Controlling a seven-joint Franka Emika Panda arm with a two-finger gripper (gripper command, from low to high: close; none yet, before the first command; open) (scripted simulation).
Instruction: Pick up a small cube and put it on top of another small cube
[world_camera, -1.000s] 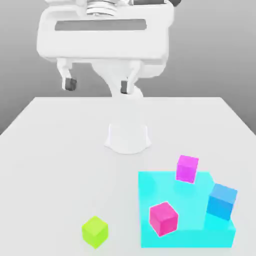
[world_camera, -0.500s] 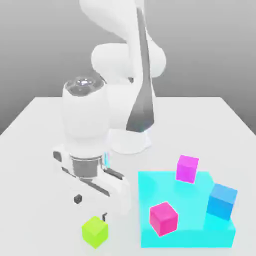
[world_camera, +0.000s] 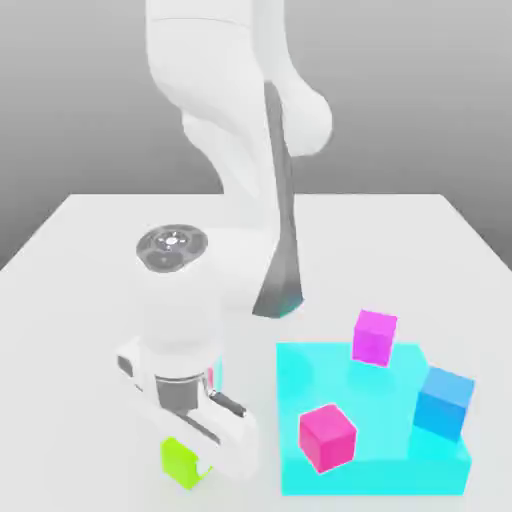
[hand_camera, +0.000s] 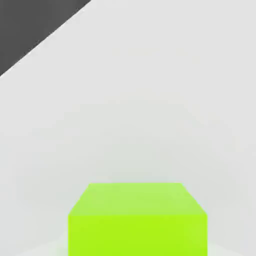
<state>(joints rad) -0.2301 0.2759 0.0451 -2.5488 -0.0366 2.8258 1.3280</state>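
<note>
The small lime-green cube (world_camera: 177, 463) rests on the white table (world_camera: 70, 300) near the front, on the exterior view's left. My gripper (world_camera: 193, 452) has come down right over it, and the white hand body covers the cube's right side. In the hand view the lime-green cube (hand_camera: 137, 220) sits close up, flat on the table. A magenta cube (world_camera: 375, 337), a pink cube (world_camera: 327, 436) and a blue cube (world_camera: 444, 402) stand on the exterior view's right.
A flat cyan platform (world_camera: 400, 465) at the front right carries the pink and blue cubes, with the magenta cube at its back edge. The arm's white links (world_camera: 240, 150) rise behind the hand over the table's middle.
The hand has dropped from high at the back of the table to the front left. It now sits low over the lime-green cube. None of the other cubes has moved.
</note>
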